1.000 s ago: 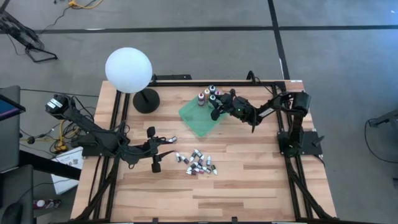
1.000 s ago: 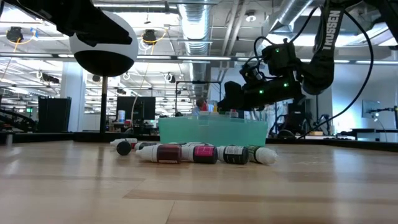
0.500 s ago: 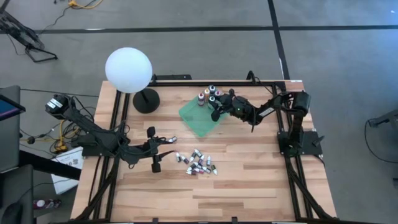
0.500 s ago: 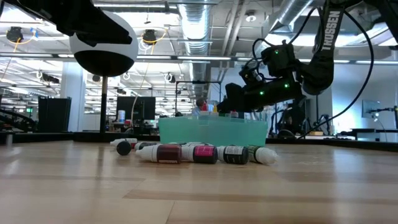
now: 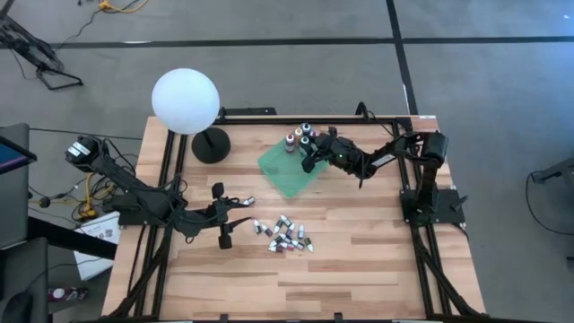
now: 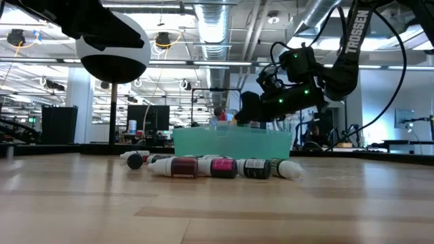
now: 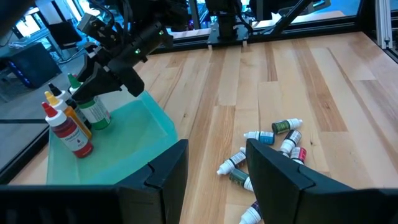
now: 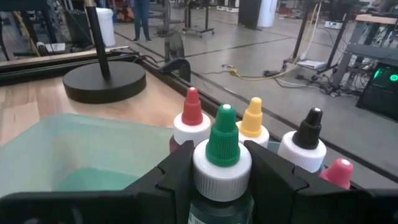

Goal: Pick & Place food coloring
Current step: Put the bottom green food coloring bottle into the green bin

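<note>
The table [image 5: 359, 260] is wood, pale planks with a smooth, faintly shiny finish, framed by matt black metal rails [image 5: 429, 260]. The green tray [image 7: 124, 155] looks like smooth, slightly translucent plastic. The bottles [image 5: 287, 237] are glossy plastic with ridged caps and paper-like labels; the green-capped bottle [image 8: 222, 163] shows a white ribbed collar. The right hand [image 8: 217, 180] and the left hand [image 7: 214, 171] are matt black plastic. The lamp globe [image 5: 185, 101] is smooth, matt white, on a dull black base [image 5: 211, 144].

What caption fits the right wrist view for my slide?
Right end effector holds a green-capped bottle upright over the green tray, beside four standing bottles.
</note>
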You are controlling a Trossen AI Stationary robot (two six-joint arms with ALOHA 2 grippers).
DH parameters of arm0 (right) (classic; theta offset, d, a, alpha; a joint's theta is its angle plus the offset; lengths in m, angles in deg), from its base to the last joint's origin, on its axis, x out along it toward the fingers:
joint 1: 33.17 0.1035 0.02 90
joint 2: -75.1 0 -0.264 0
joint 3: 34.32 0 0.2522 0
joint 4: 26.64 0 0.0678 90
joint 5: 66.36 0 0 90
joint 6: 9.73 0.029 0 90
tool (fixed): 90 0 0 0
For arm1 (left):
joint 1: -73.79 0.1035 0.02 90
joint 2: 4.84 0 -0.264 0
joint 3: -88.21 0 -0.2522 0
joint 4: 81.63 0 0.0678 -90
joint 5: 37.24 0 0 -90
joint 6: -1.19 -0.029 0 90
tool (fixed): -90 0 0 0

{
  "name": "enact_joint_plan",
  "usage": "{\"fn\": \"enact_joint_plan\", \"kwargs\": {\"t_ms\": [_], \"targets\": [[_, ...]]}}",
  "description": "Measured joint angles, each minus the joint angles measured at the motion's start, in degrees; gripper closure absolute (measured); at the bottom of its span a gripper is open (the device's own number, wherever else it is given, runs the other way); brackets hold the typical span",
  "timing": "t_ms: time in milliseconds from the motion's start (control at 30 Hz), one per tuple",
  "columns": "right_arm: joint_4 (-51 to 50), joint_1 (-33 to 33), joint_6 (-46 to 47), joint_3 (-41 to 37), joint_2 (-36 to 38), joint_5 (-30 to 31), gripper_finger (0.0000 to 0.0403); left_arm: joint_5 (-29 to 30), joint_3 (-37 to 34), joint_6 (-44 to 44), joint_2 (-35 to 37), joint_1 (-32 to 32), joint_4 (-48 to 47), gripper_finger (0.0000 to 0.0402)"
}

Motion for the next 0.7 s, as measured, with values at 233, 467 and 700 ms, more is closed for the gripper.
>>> {"fn": "enact_joint_plan", "kwargs": {"t_ms": [233, 467, 700], "targets": [[-1.9, -0.1, 0.0, 0.0, 0.0, 1.5, 0.0276, 0.0, 0.0, 0.2, 0.0, 0.0, -0.3, 0.0246], [-1.5, -0.2, -0.1, 0.0, 0.0, 1.6, 0.0275, 0.0, 0.0, 0.2, 0.0, 0.0, -0.3, 0.0246], [-1.3, -0.5, 0.6, 0.0, 0.0, 2.1, 0.0276, 0.0, 0.0, 0.2, 0.0, 0.0, -0.4, 0.0246]]}}
